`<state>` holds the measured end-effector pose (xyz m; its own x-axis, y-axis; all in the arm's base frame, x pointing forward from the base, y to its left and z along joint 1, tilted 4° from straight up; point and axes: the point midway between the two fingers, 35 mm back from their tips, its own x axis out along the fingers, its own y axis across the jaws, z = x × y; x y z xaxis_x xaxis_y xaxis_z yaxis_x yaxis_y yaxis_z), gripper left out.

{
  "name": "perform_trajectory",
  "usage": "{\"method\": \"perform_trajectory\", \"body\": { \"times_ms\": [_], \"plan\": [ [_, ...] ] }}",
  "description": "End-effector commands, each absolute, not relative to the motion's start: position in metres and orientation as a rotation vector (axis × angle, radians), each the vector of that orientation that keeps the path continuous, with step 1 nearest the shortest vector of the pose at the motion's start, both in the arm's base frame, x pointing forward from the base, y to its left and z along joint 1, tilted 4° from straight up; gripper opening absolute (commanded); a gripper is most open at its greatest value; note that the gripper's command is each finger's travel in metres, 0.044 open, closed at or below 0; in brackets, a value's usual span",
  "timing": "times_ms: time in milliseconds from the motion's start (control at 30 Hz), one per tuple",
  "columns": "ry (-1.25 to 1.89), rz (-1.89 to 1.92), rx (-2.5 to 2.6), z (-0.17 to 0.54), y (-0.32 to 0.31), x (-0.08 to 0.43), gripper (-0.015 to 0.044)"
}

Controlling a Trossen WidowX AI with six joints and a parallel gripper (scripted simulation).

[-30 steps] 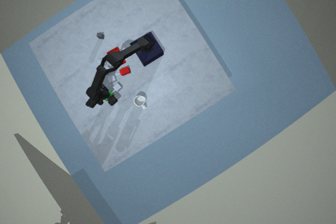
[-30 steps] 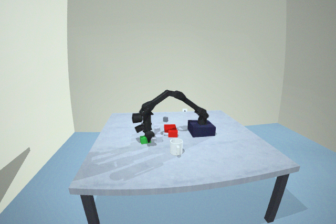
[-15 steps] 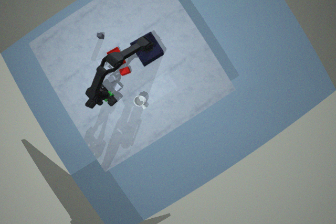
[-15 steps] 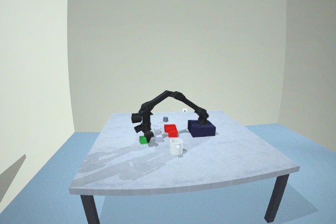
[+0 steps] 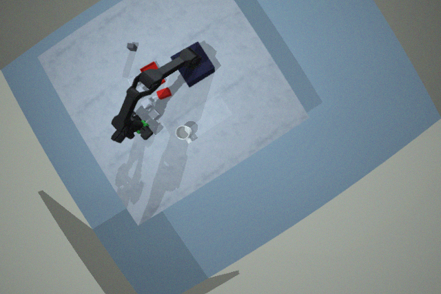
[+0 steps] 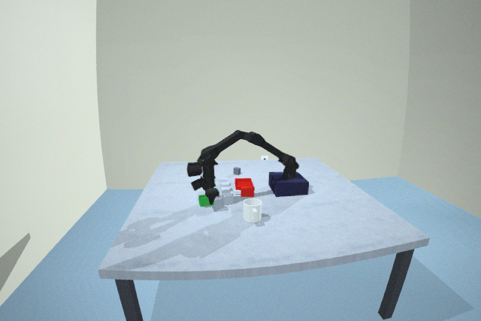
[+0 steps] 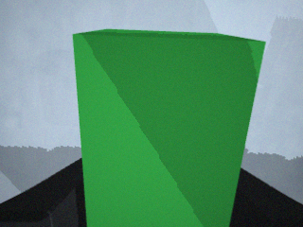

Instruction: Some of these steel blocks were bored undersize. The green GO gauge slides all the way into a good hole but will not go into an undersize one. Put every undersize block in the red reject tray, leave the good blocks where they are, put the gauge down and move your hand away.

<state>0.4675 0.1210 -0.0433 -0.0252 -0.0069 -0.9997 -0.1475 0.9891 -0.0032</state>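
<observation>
Currently my pincer (image 5: 138, 129) (image 6: 207, 198) is clamped, about half open, around the green GO gauge (image 5: 145, 124) (image 6: 204, 200) (image 7: 161, 128), with steel blocks (image 5: 154, 125) (image 6: 219, 202) just beside it.

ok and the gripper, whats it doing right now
Gripper: closed on the green gauge, one finger on each side of it.
</observation>
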Motion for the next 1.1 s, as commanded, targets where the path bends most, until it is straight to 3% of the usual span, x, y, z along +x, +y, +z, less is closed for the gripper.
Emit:
{"method": "perform_trajectory", "body": {
  "times_ms": [0,1067],
  "plan": [
    [1.581,0.118,-0.123,-0.04,0.122,0.472,0.0],
    [1.628,0.108,-0.126,-0.015,0.12,0.465,0.0]
  ]
}}
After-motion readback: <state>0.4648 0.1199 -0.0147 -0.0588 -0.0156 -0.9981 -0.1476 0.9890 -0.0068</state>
